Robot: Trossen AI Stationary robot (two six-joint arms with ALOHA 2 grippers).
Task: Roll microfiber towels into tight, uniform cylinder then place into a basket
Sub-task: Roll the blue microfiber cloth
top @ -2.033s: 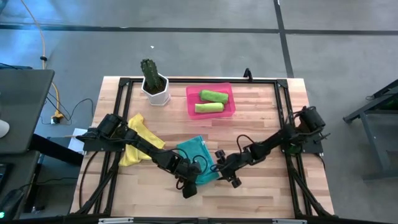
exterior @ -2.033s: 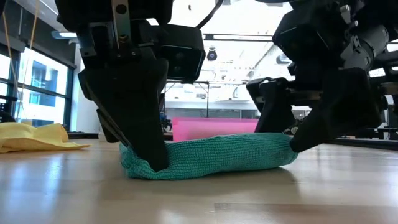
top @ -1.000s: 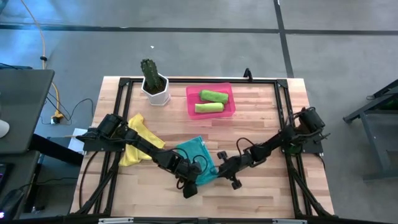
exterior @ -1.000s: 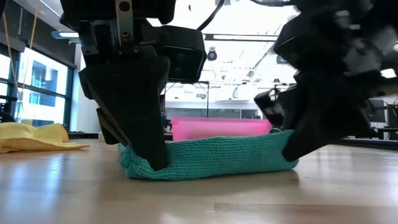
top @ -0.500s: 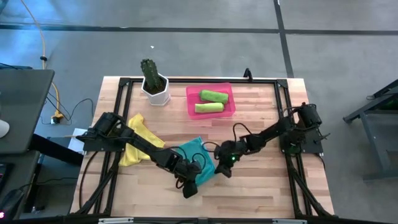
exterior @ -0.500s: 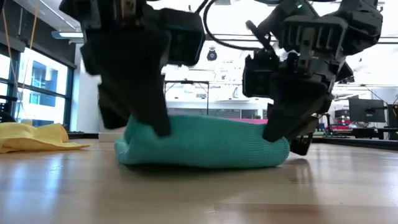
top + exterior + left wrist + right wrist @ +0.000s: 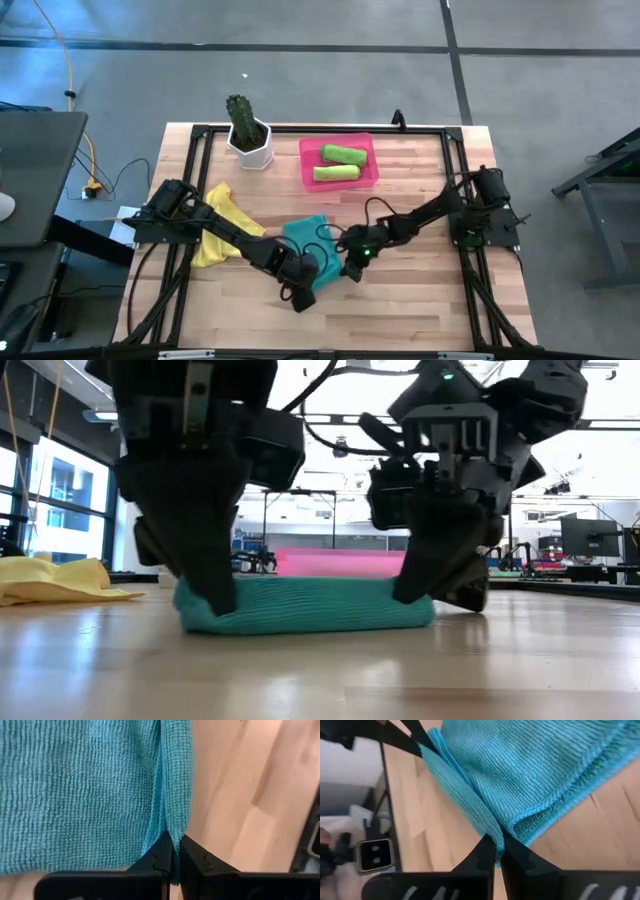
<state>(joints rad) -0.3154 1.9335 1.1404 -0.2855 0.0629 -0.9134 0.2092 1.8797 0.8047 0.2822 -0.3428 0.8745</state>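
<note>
- As it lies, teal towel [image 7: 305, 618]: long axis spans left gripper [image 7: 174, 851] to right gripper [image 7: 498, 849].
- Both sets of fingers: clamped on its near edge, 1 per end.

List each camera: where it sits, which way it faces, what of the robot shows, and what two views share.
High view: overhead, straight down; both arms meet at the teal towel.
Low view: table height, level toward the room; both grippers press the towel.
Left wrist view: on the left arm; left gripper shut on the towel's edge.
Right wrist view: on the right arm; right gripper shut on a fold.
High and low views share the pink basket and yellow towel.
</note>
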